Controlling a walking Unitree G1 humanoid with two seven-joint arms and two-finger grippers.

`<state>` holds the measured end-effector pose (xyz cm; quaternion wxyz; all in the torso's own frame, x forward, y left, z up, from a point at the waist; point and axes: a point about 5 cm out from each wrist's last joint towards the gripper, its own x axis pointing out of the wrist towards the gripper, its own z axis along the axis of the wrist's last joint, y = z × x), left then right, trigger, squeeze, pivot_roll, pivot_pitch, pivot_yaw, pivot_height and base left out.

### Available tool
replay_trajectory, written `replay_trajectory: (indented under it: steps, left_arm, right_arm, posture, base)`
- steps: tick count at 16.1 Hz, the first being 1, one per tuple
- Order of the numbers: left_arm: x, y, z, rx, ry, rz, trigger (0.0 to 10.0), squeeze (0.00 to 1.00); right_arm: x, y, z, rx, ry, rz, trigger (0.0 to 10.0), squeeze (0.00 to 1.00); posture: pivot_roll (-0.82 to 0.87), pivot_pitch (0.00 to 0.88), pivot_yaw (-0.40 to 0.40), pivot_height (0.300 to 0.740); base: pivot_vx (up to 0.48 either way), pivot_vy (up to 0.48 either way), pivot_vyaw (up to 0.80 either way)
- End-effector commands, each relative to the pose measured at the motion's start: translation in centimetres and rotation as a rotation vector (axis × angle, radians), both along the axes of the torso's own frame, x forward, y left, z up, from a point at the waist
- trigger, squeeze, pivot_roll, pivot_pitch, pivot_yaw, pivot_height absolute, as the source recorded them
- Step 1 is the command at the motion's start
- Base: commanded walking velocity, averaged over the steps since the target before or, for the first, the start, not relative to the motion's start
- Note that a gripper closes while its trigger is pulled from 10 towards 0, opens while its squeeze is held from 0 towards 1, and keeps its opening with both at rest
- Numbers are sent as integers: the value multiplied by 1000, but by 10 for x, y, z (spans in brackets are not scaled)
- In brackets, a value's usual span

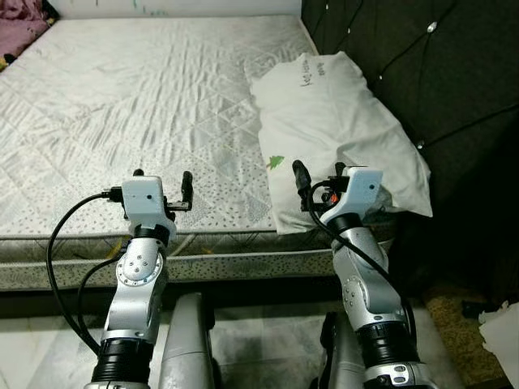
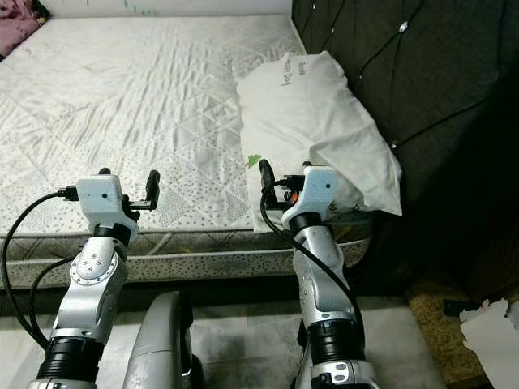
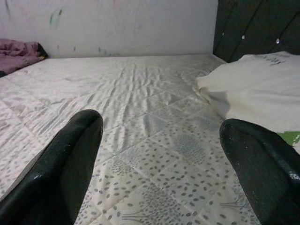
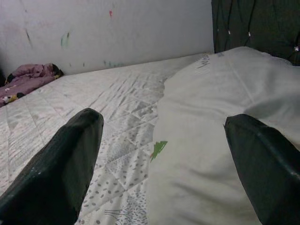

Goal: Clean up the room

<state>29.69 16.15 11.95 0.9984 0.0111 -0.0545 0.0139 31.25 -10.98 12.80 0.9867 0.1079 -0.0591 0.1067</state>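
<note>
White pillow (image 1: 336, 130) at the mattress's (image 1: 138, 105) right edge, against the dark headboard (image 1: 413, 73).
Right gripper (image 1: 318, 180) released, hovering at the pillow's near end; left gripper (image 1: 162, 185) likewise spread, above the mattress's near edge. Pink cloth (image 1: 20, 24) at the far left corner.

White pillow (image 1: 336, 121) with green tag, grey-speckled quilted white mattress (image 1: 138, 105), dark tufted headboard (image 1: 422, 73), seemingly pinkish cloth (image 1: 20, 28).

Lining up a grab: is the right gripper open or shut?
Open. The right gripper holds its two black fingers wide apart at the near edge of the white pillow, gripping nothing.
</note>
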Motion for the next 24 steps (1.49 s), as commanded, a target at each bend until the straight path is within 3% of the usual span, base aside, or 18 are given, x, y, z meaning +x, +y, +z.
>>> replay_trajectory:
  steps: [1,10,12,13,16,18,22,24]
  left_arm:
    - [3,-3,7,3,-27,-19,10000,0]
    - [7,-6,9,26,-31,21,10000,0]
    - [5,-1,10,39,-45,36,10000,0]
    - [-1,7,8,81,-44,64,10000,0]
    - [-19,17,-9,97,32,97,10000,0]
    - [-27,19,-12,94,42,107,10000,0]
    - [-30,17,-12,99,45,101,10000,0]
    - [-24,11,-18,78,74,68,10000,0]
  right_arm:
    - [0,7,9,9,-25,22,10000,0]
    - [4,4,9,-19,-5,13,10000,0]
    - [3,-2,8,-70,-12,-19,10000,0]
    - [0,-12,4,-150,-14,-71,10000,0]
    - [-11,-36,-14,-211,64,-183,10000,0]
    - [-19,-41,-17,-256,64,-231,10000,0]
    - [-22,-39,-16,-256,52,-242,10000,0]
    - [-28,-46,-25,-262,102,-308,10000,0]
  posture:
    - [27,0,32,632]
    - [25,0,24,737]
    - [25,0,19,740]
    - [23,0,19,740]
    - [27,0,21,740]
    - [26,0,31,740]
    - [24,0,33,740]
    - [-3,0,43,740]
  base:
    - [0,0,0]
    - [0,0,0]
    - [0,0,0]
    - [0,0,0]
    - [0,0,0]
    - [0,0,0]
    - [0,0,0]
    - [0,0,0]
